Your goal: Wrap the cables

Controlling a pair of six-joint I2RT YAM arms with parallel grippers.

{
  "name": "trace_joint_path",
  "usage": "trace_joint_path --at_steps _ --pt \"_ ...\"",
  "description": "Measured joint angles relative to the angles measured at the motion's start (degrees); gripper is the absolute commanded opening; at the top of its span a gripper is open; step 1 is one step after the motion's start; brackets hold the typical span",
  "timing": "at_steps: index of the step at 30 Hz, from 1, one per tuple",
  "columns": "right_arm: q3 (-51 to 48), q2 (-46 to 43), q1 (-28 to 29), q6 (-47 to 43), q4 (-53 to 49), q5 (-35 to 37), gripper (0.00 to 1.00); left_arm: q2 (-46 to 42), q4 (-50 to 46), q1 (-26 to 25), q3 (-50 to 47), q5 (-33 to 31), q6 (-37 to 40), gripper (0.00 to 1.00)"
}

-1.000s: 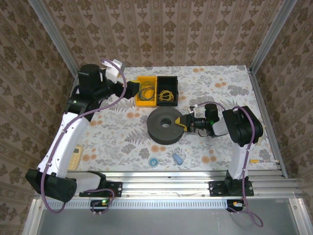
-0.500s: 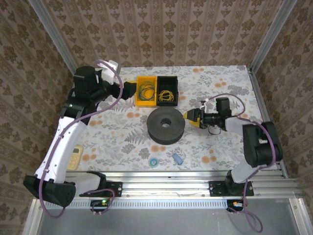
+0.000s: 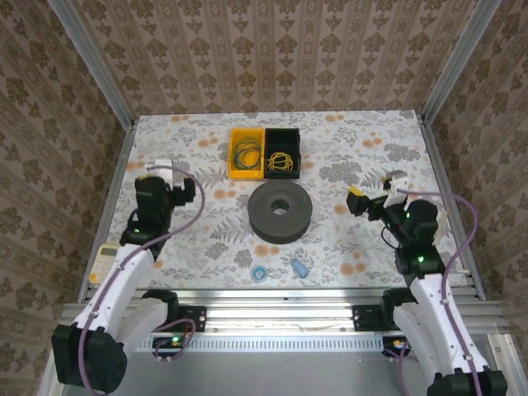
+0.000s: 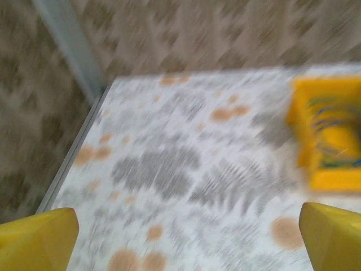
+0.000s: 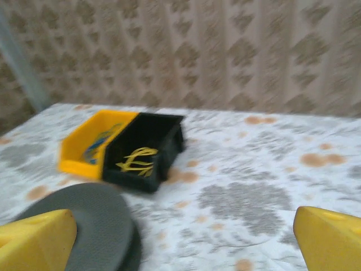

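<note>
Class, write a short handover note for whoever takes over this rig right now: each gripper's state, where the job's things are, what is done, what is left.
Left gripper: jaws open, empty, over the left side of the table.
Right gripper: jaws open, empty, right of the spool and apart from it.
Spool lies flat in the middle. Behind it: green wires in the yellow bin, yellow wires in the black bin.
Done: cannot tell whether any cable is wound on the spool.
Left: probably check the spool, then wrap what remains.
</note>
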Motion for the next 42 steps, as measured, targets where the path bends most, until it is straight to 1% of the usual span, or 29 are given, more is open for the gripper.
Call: trace_joint_path --at_steps 2,4,7,10,12,13,16,19,23,24,26,28,33,42 --pt "-5.1 -0.4 0.0 -1.0 3.5 4.4 1.00 1.7 4.6 1.3 -5.8 -2.3 0.0 1.00" --pt "-8.4 2.0 0.0 -1.6 5.8 7.7 1.00 5.0 8.8 2.2 -9.0 -4.1 0.1 1.00" --pt "-11.3 8.7 0.0 -1.8 11.7 10.7 1.00 10.3 16.5 2.2 -11.1 -6.0 0.3 1.00" --pt "-12.0 16.3 0.0 -1.7 17.4 12.2 1.00 15.2 24.3 3.2 -11.7 -6.2 0.1 1.00" --pt "-11.9 22.5 0.0 -1.6 21.9 12.8 1.00 19.6 29.9 4.2 -12.3 -6.2 -0.4 1.00" --pt "-11.8 25.4 0.0 -1.5 23.8 12.9 1.00 21.2 30.9 4.5 -12.5 -6.1 -0.6 1.00" --pt "-10.4 34.0 0.0 -1.2 28.2 13.0 1.00 24.9 31.5 4.3 -12.1 -5.6 -0.6 1.00" --pt "-6.4 40.7 0.0 -1.4 30.6 13.0 1.00 27.0 33.1 4.3 -11.2 -5.0 1.0 1.00" --pt "-1.6 51.0 0.0 -1.8 38.3 12.9 1.00 31.3 42.9 5.2 -11.4 -3.6 3.7 1.00" --pt "-0.9 52.7 0.0 -1.7 38.1 13.0 1.00 33.2 45.4 5.7 -11.5 -2.8 3.8 1.00" --pt "-0.7 53.6 0.0 -1.8 37.7 13.0 1.00 36.4 48.7 6.6 -11.8 -2.1 4.3 1.00" --pt "-0.4 53.6 -0.1 -1.7 37.7 13.0 1.00 38.2 49.5 7.3 -11.9 -0.9 4.4 1.00" --pt "0.4 53.6 -0.2 -1.7 37.8 13.0 1.00 38.4 51.1 10.1 -11.9 2.5 4.1 1.00" --pt "0.4 53.6 -0.2 -1.7 37.8 13.0 1.00 38.4 51.6 10.3 -11.9 4.1 4.1 1.00"
